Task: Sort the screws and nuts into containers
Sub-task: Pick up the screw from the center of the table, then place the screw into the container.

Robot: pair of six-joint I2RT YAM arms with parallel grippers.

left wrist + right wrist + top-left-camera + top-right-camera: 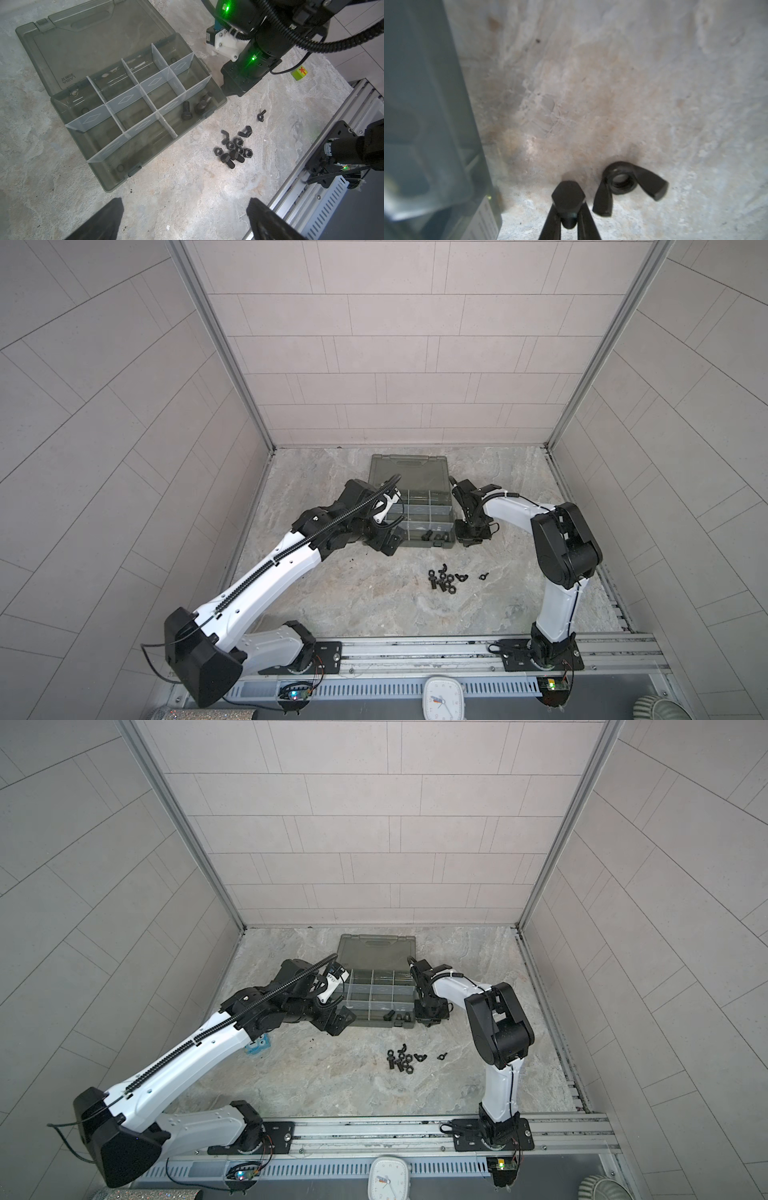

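The olive-grey organiser case (409, 472) lies open, its containers (133, 99) split by pale dividers. Three screws (186, 110) lie in the corner compartment nearest my right arm. A pile of loose nuts and screws (446, 577) (234, 149) sits on the table in front of the case, with a lone wing nut (261, 115) beside it. By the case's right side, low over the table, my right gripper (569, 222) is shut on a hex-head screw (568, 197); a wing nut (623, 182) lies right next to it. My left gripper (185, 220) hangs open and empty at the case's front left corner.
A green cube (299, 72) lies on the table behind the right arm. A small blue toy (258, 1044) sits under the left arm. The metal rail (415, 649) and a white clock (441, 693) border the front edge, and walls close in the other sides.
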